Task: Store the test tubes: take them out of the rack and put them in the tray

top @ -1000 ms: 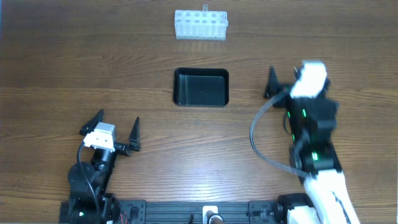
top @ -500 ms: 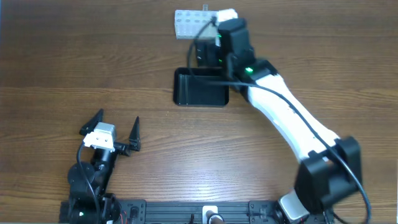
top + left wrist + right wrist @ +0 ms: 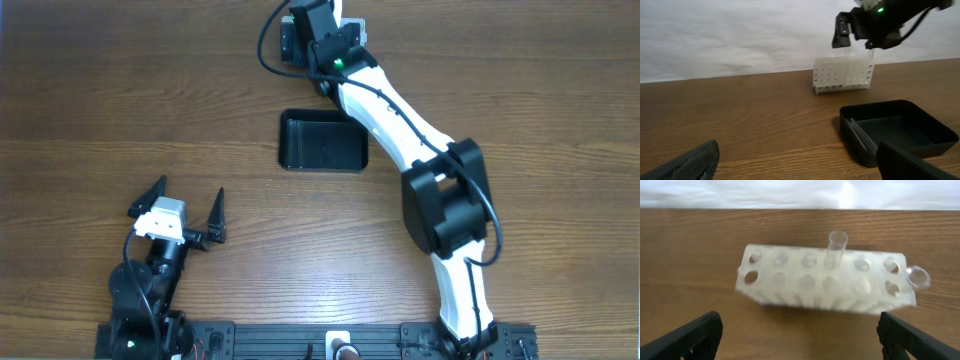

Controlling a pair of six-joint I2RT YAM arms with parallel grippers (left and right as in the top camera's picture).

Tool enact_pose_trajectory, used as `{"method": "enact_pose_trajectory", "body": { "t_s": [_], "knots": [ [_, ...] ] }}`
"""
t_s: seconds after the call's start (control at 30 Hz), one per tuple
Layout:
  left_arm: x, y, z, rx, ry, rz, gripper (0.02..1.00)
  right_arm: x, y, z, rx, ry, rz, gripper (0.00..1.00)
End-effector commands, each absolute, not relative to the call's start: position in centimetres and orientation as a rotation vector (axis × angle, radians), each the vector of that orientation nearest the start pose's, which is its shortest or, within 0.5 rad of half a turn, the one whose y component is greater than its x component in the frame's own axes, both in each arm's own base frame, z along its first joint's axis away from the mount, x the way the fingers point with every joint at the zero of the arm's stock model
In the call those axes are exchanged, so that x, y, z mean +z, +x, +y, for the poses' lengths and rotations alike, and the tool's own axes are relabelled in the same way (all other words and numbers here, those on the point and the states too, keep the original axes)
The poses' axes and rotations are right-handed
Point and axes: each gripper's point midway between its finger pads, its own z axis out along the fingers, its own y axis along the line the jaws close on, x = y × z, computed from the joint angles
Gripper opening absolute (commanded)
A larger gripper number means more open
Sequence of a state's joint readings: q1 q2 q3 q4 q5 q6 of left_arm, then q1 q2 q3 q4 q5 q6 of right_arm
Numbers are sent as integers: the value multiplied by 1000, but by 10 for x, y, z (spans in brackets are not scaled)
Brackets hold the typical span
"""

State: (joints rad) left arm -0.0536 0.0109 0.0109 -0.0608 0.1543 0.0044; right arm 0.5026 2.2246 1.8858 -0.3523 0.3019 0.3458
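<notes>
A clear white test tube rack (image 3: 825, 282) stands at the table's far edge. One clear test tube (image 3: 836, 247) stands upright in its back row, and another tube (image 3: 918, 276) sits at one end. My right gripper (image 3: 800, 347) hovers open just above and before the rack, its fingers wide apart and nothing between them. From the left wrist view the rack (image 3: 842, 75) shows with the right gripper (image 3: 860, 30) over it. The black tray (image 3: 323, 140) lies mid-table, in front of the rack. My left gripper (image 3: 185, 208) rests open near the front left.
The right arm (image 3: 400, 110) stretches diagonally from its base past the tray's right side. Bare wooden table (image 3: 120, 100) lies to the left and right of the tray. A white wall (image 3: 740, 30) stands behind the rack.
The right arm swung from the table's right side across to the far edge and now holds its gripper over the rack. The left arm has stayed where it was.
</notes>
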Motion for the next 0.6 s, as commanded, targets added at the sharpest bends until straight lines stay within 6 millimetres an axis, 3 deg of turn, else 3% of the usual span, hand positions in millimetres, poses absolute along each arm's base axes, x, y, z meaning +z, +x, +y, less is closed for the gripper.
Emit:
{"method": "enact_pose_trajectory", "body": {
  "t_s": [0.03,0.33,0.6],
  "knots": [
    [160,242,-40,-162,180,1623,1000,147,593,240,29,85,2163,982],
    [160,242,-40,-162,180,1623,1000,137,614,227,-19,51,2130,976],
    [160,242,-40,-162,180,1623,1000,129,622,229,-11,-3,2117,919]
  ]
}}
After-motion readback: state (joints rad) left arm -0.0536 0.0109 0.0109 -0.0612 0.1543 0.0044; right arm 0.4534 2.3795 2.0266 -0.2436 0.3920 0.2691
